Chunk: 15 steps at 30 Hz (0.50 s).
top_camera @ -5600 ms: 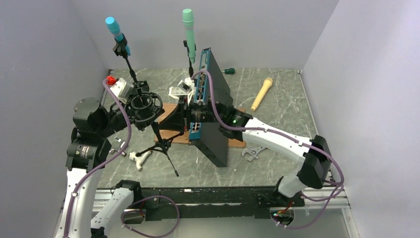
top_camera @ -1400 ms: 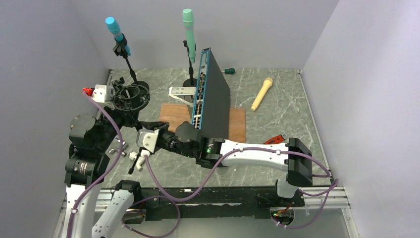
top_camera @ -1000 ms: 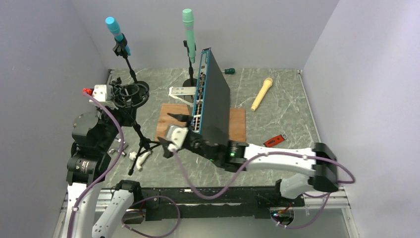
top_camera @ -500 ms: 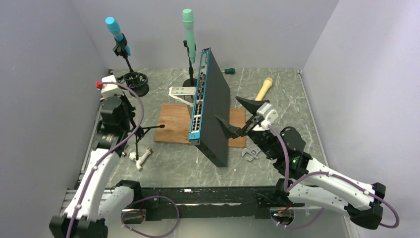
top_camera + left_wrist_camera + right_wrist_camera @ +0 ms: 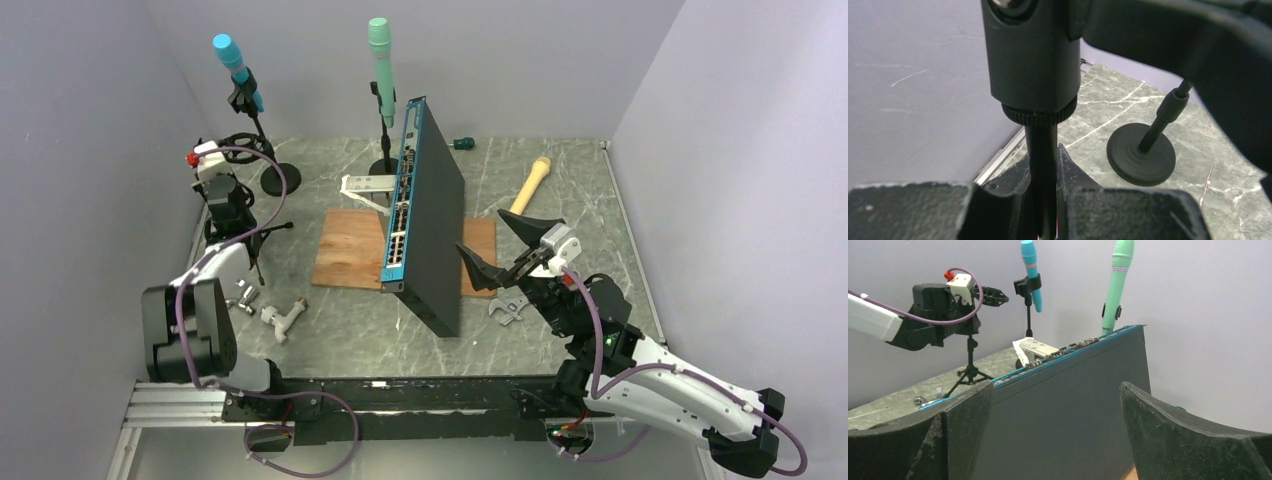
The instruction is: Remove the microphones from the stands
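Observation:
A blue microphone (image 5: 233,60) and a green microphone (image 5: 380,55) stand clipped upright on round-based stands at the back. A tan microphone (image 5: 530,187) lies loose on the table. My left gripper (image 5: 237,152) is at the far left, shut on the black pole (image 5: 1042,145) of a tripod stand (image 5: 256,242). The pole runs up between the fingers (image 5: 1064,165) to a thick black collar (image 5: 1030,55). My right gripper (image 5: 480,230) hangs open and holds nothing, right of the upright network switch (image 5: 428,215), which fills the space ahead of its fingers (image 5: 1193,440).
The blue microphone's round base (image 5: 1141,155) sits just beyond my left fingertips. A wooden board (image 5: 350,250) lies under the switch. A wrench (image 5: 508,308), a white fitting (image 5: 282,318) and a green-handled tool (image 5: 461,143) lie on the table. Walls close in on the left, back and right.
My left arm has carried the tripod stand back and left toward the blue microphone's stand. My right gripper has drawn away from the tripod to the right of the switch, opening wider.

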Motion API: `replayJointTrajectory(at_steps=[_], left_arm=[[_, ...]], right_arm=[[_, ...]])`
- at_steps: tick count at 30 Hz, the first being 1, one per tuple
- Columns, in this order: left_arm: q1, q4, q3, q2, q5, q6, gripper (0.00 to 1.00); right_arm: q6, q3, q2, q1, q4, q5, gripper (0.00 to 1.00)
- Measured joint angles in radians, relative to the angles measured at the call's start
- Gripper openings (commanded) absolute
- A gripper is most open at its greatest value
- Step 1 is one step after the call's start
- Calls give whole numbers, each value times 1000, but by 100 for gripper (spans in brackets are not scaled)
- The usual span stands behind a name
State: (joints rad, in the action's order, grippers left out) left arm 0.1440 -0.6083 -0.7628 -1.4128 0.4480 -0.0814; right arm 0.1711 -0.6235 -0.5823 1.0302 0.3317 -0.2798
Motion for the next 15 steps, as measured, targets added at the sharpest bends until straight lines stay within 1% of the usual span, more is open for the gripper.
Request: replayJointTrajectory(at_steps=[2,3,6,8,11,15], left_arm=[[13,-39,-21,-60,-29,9,35],[18,-53,-31,-79,-39,10,53],[26,-101,-35,-97,-60,5,75],[30,-135,-27,-97,-67,-8,82],[33,-151,-13,-89,-69,-24,86],[33,-91,26,-29,-63,-61,97]], right_arm=[[0,4,1,0,3,-1,99],[0,6,0,0,3,-1,99],[0,13,-7,0,6,0,99],[0,18,-13,0,6,0,99],[-1,23,-16,0,8,1,99],[-5,33,-20,0,14,2,99]])
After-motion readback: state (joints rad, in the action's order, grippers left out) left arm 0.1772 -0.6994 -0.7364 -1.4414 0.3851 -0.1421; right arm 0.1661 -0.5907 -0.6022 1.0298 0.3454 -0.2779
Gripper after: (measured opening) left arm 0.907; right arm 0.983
